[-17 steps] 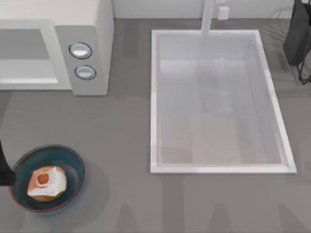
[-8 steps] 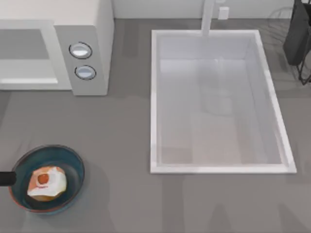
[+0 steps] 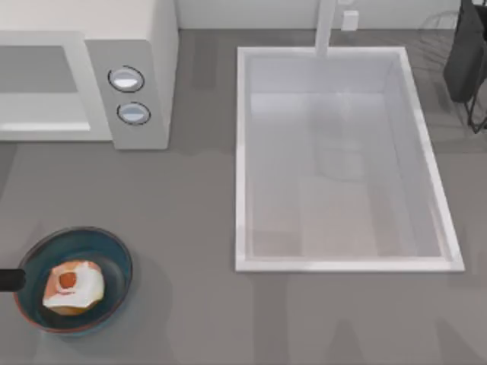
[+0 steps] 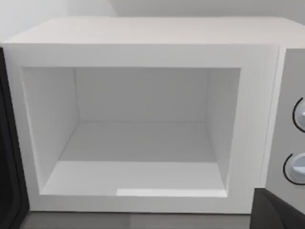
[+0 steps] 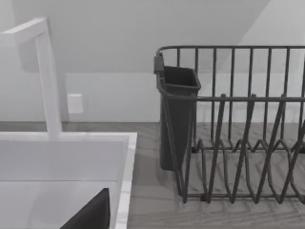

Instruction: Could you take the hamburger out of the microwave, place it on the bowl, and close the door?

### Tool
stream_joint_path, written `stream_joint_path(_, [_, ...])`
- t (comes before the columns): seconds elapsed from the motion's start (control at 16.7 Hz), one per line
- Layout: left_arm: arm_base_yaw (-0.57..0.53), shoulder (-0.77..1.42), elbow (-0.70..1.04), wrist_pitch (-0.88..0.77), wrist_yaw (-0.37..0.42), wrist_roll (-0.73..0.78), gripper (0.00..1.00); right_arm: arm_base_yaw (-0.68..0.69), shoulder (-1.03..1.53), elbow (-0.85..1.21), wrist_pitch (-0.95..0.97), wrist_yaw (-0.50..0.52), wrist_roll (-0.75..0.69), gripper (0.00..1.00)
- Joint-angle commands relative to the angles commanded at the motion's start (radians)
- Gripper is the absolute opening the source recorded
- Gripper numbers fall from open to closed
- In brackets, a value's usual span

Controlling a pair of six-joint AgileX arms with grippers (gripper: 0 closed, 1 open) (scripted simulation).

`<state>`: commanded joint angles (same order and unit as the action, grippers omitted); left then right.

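The left tool point(image 3: 6, 280) pokes in at the tabletop's point(image 3: 190, 228) left edge, touching the bowl's point(image 3: 114, 258) rim; I cannot tell how its fingers stand; the hamburger point(image 3: 72, 287) sits in the bowl just beside it; ahead of it the microwave point(image 4: 143, 43) gapes, cavity bare, the door point(image 4: 8, 157) swung aside; the sink point(image 3: 243, 152) lies well apart, open tabletop between; the right arm is parked by the dish rack point(image 5: 238, 129).

The left arm point(image 3: 7, 280) reaches into the top view only as a short dark tip at the left edge, lying level and pointing to the right. It is probably one part of the left gripper, but too little of it is visible to be sure.
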<state>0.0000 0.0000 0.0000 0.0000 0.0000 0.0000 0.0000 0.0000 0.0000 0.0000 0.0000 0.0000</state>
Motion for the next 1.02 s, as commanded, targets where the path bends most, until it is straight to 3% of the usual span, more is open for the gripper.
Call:
stream_joint_path(0.24, [-0.041, -0.020, 0.006, -0.026, -0.041, -0.001, 0.00, 0.000, 0.000, 0.000, 0.000, 0.000, 0.000, 1.00])
stream_joint_path(0.66, [-0.296, -0.113, 0.033, -0.147, -0.296, -0.002, 0.00, 0.000, 0.000, 0.000, 0.000, 0.000, 0.000, 1.00])
stream_joint_path(1.02, [-0.306, -0.116, 0.032, -0.152, -0.306, -0.003, 0.00, 0.000, 0.000, 0.000, 0.000, 0.000, 0.000, 1.00])
